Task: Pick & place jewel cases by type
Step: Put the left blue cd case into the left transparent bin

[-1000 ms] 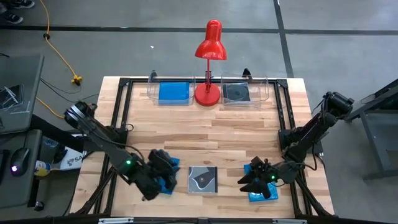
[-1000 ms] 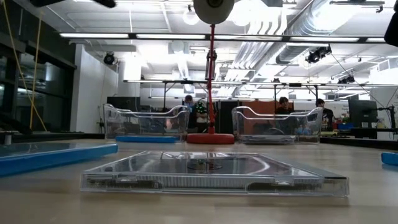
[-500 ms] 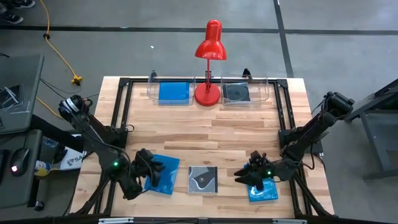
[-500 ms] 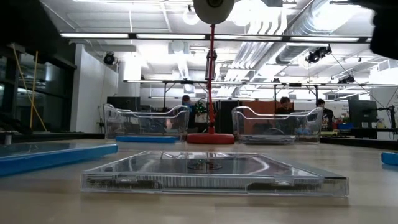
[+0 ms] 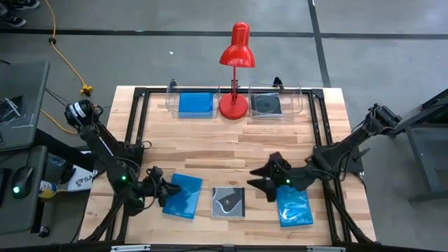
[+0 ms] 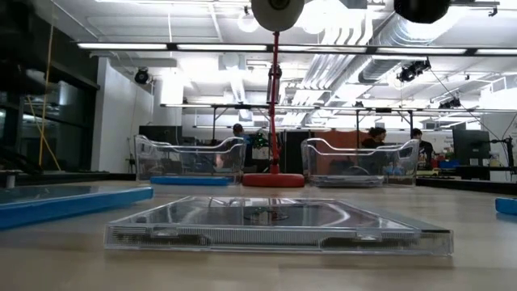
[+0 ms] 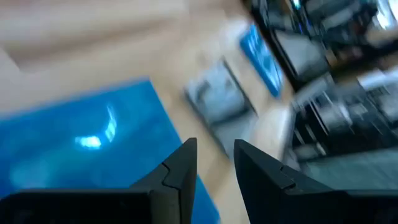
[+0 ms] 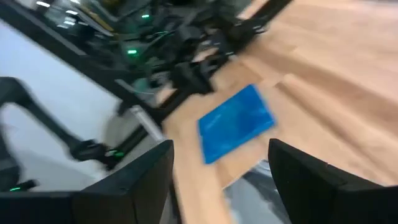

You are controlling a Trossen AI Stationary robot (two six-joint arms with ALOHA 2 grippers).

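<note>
A plain blue jewel case (image 5: 183,197) lies flat at the table's near left. A grey case with a white swirl (image 5: 229,201) lies in the near middle, and a patterned blue case (image 5: 294,208) at the near right. My left gripper (image 5: 162,189) is low at the plain blue case's left edge; its fingers (image 7: 216,163) stand a little apart with nothing between them. My right gripper (image 5: 256,179) hangs partly open above the table between the grey case and the patterned blue one. Nothing shows between its fingers (image 8: 221,168).
Two clear trays stand at the far edge: the left one (image 5: 173,105) holds a blue case (image 5: 196,103), the right one (image 5: 292,105) a dark case (image 5: 267,105). A red desk lamp (image 5: 235,77) stands between them. Bare wood lies mid-table.
My left gripper has drawn back toward the table's left edge and sunk, coming off the plain blue case, which now shows almost whole. My right gripper has risen from over the patterned blue case and gone toward the table's middle; that case stays flat on the table.
</note>
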